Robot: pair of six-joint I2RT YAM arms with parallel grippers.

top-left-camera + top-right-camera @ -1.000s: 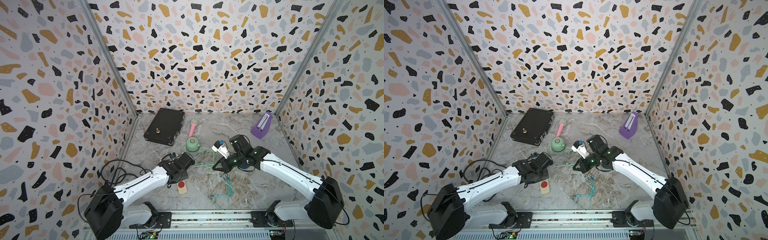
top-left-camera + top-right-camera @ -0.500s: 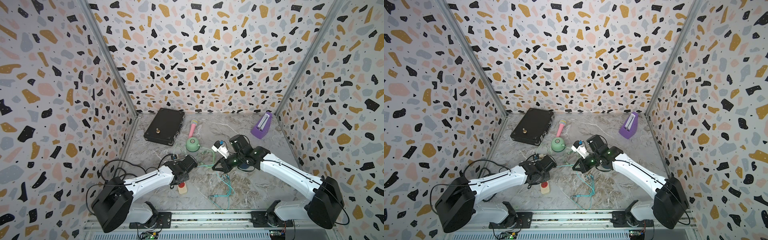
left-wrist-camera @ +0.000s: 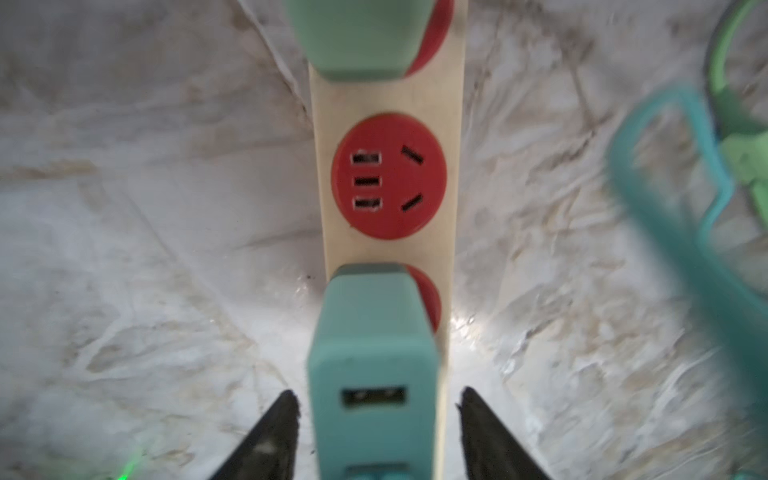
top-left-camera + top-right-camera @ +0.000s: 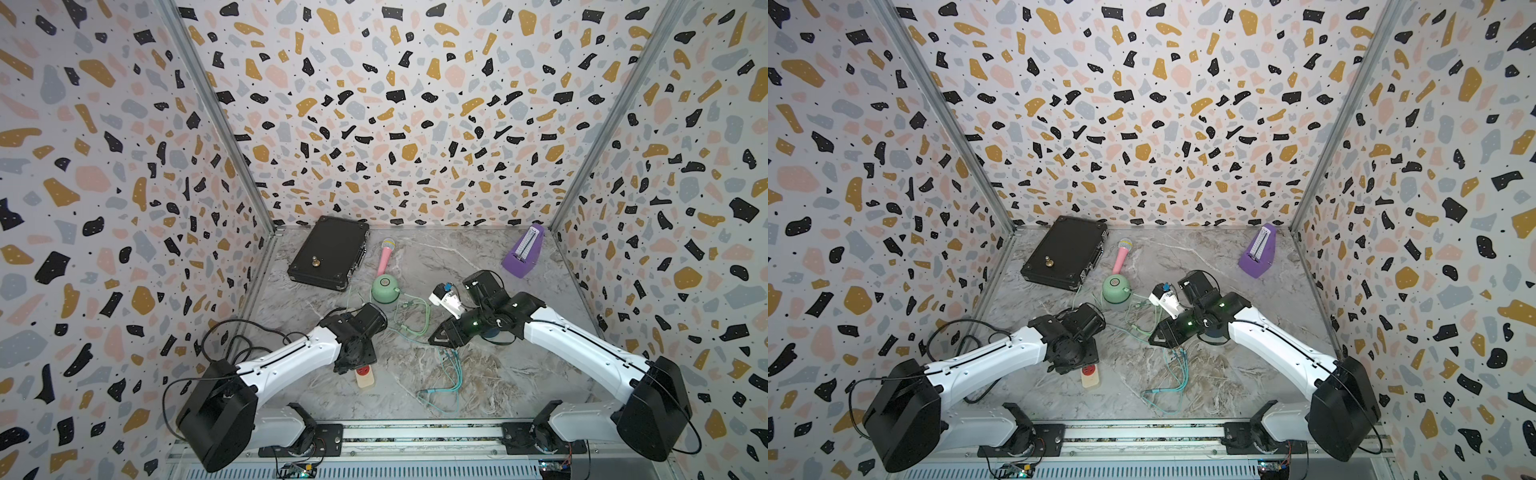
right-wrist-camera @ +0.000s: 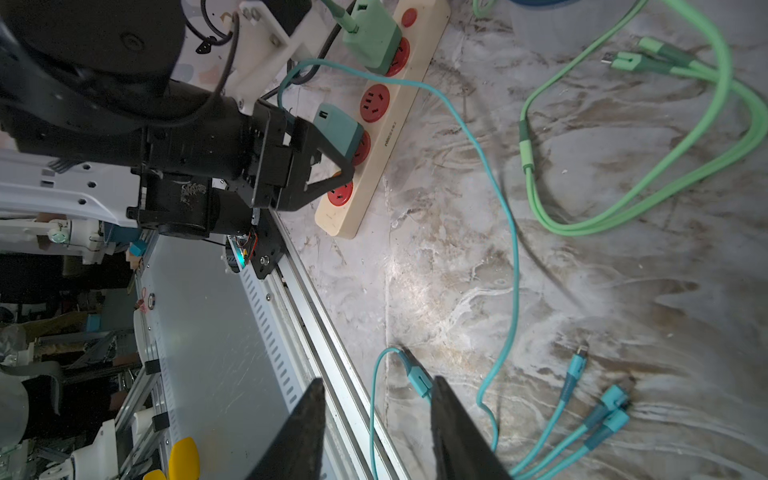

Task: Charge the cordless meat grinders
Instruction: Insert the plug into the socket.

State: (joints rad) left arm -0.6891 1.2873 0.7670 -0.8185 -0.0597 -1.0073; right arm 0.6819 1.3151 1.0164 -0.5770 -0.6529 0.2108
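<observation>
Where power strip (image 5: 376,137) lies under left tool (image 3: 378,392), fingers (image 3: 270,436) spread astride teal adapter (image 3: 374,332), clear of it. Mint green grinder (image 4: 385,288) upright beyond that tool, button up, axis vertical. Navy grinder (image 4: 491,333) mostly hidden under right arm (image 4: 582,353). Right tool (image 5: 379,380) spread over teal cable plug (image 5: 417,378).

You've got the power strip (image 4: 365,376) front left, the centre grinder (image 4: 385,288) behind it, the microphone (image 4: 384,259) just beyond, and the case (image 4: 330,252) to its left.
</observation>
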